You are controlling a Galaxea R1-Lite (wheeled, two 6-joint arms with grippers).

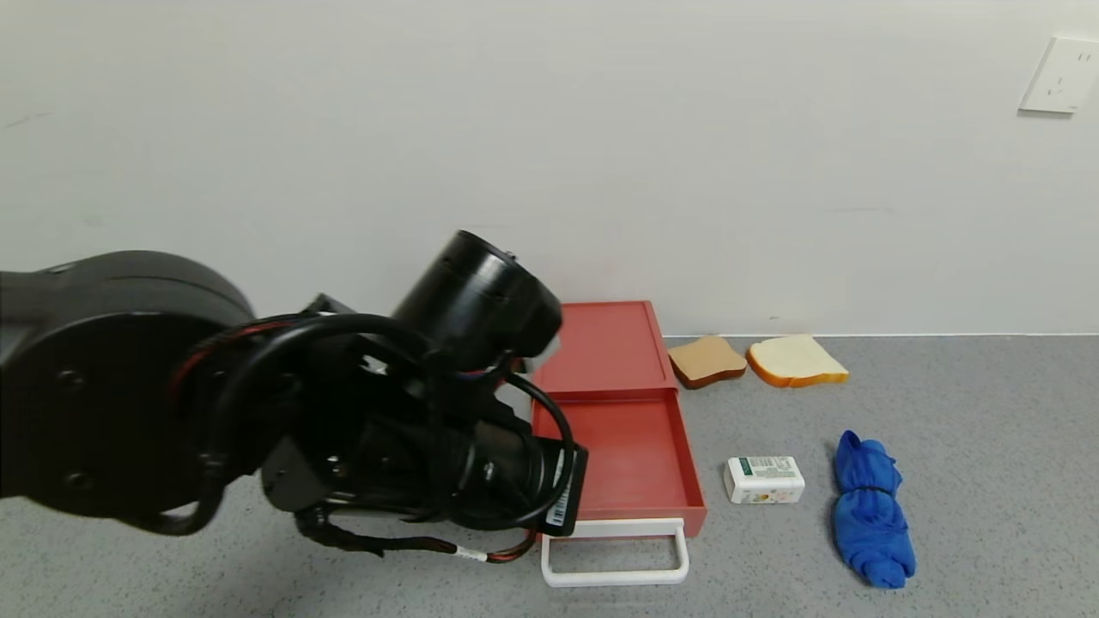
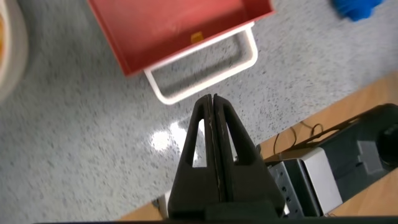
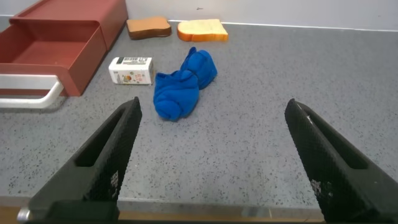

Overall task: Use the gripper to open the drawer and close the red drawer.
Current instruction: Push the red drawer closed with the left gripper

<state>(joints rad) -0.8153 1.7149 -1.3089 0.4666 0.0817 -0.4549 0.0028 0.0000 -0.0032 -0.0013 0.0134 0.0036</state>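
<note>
The salmon-red drawer box [image 1: 605,343] stands against the wall, its red tray [image 1: 640,455] slid out toward me and empty. The white loop handle [image 1: 615,554] lies at the tray's front. My left arm [image 1: 446,463] hangs well above the counter just left of the tray and hides its left edge. In the left wrist view my left gripper [image 2: 212,97] is shut and empty, its tips just short of the handle [image 2: 205,71] and apart from it. My right gripper [image 3: 212,106] is open and empty over bare counter, right of the drawer [image 3: 53,53]; it does not show in the head view.
Two bread slices [image 1: 707,360] [image 1: 796,360] lie by the wall right of the drawer. A small white box [image 1: 764,479] and a rolled blue cloth [image 1: 871,510] lie right of the tray. A beige bowl's rim [image 2: 9,50] shows left of the drawer.
</note>
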